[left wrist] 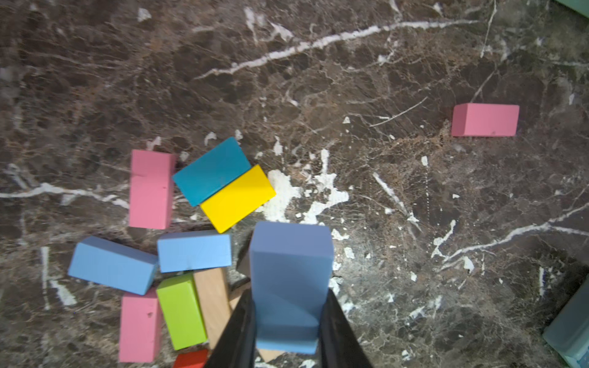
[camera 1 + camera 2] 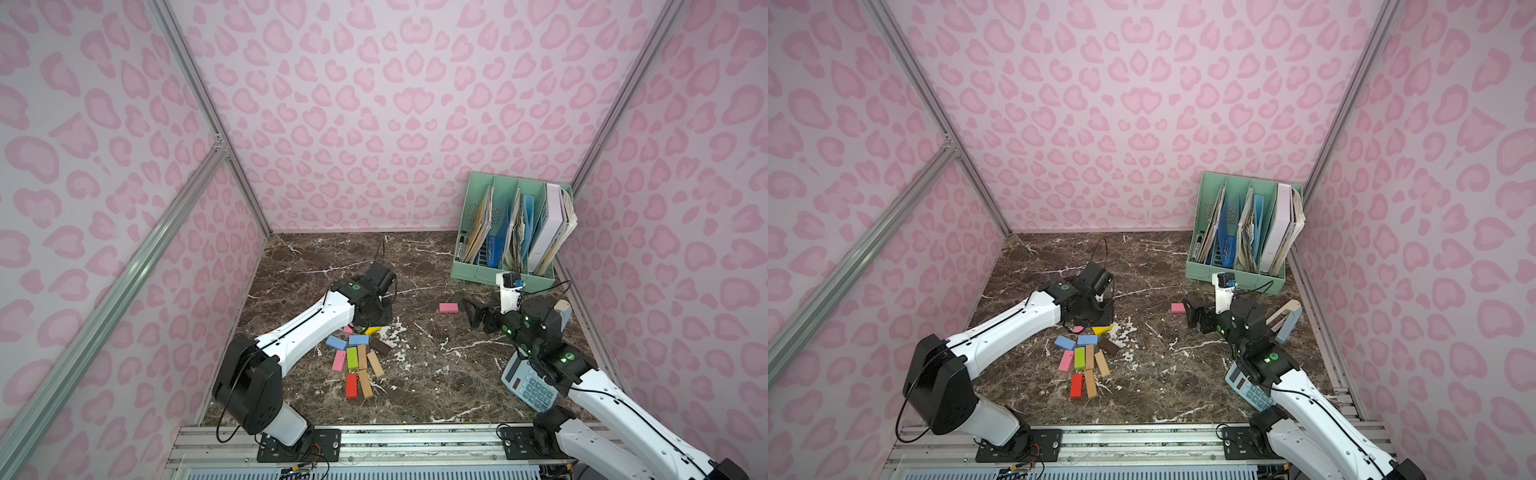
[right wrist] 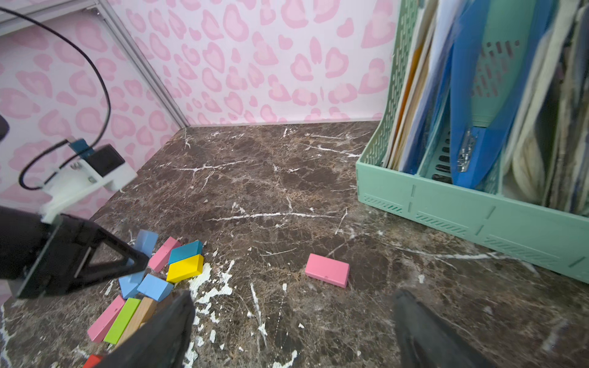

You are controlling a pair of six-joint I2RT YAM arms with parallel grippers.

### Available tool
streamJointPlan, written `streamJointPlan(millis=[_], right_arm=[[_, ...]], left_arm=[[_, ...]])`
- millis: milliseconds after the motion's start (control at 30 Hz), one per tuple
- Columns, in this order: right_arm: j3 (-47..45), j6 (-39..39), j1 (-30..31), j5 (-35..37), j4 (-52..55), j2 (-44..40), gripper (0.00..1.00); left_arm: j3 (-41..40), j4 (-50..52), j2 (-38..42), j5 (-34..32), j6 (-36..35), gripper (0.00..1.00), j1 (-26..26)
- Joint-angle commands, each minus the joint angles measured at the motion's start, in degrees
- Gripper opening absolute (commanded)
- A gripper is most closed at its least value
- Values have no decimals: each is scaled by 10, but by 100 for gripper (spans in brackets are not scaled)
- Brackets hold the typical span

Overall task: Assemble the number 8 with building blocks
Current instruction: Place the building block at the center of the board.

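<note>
The building blocks lie in a loose pile (image 2: 357,357) at the left middle of the marble table: pink, light blue, green, tan, red, dark brown, yellow (image 1: 238,197) and teal (image 1: 212,170). Above the pile's far end, my left gripper (image 1: 287,318) is shut on a light blue block (image 1: 288,280), held off the table. A lone pink block (image 2: 448,307) lies apart toward the right. My right gripper (image 3: 293,318) stands open just right of that pink block (image 3: 327,270), with nothing between its fingers.
A mint green file rack (image 2: 511,232) full of folders stands at the back right corner. A pale blue calculator (image 2: 528,386) lies under the right arm at the front right. Pink patterned walls close in the table on three sides.
</note>
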State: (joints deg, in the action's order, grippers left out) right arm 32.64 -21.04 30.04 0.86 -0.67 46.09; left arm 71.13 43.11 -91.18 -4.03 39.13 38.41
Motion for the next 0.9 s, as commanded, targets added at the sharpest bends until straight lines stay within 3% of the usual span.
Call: streamJointPlan(millis=[0,200,433,700,867], right_arm=[[2,-18,-6,35,20,-17,98],[-4,-32,-19,39,34,-43,98],[-9,-34,-26,47,54,-65,98],[-20,-32,-33,42,56,-74,98],[-24,-29,-37,38,56,-75,98]], left_arm=[[27,-32,-41,-22,47,13,35],[95,-58,-149,-23,73,13,91],[170,-61,-259,0,91,13,113],[209,-64,-321,20,97,14,113],[229,-63,-342,32,96,20,113]])
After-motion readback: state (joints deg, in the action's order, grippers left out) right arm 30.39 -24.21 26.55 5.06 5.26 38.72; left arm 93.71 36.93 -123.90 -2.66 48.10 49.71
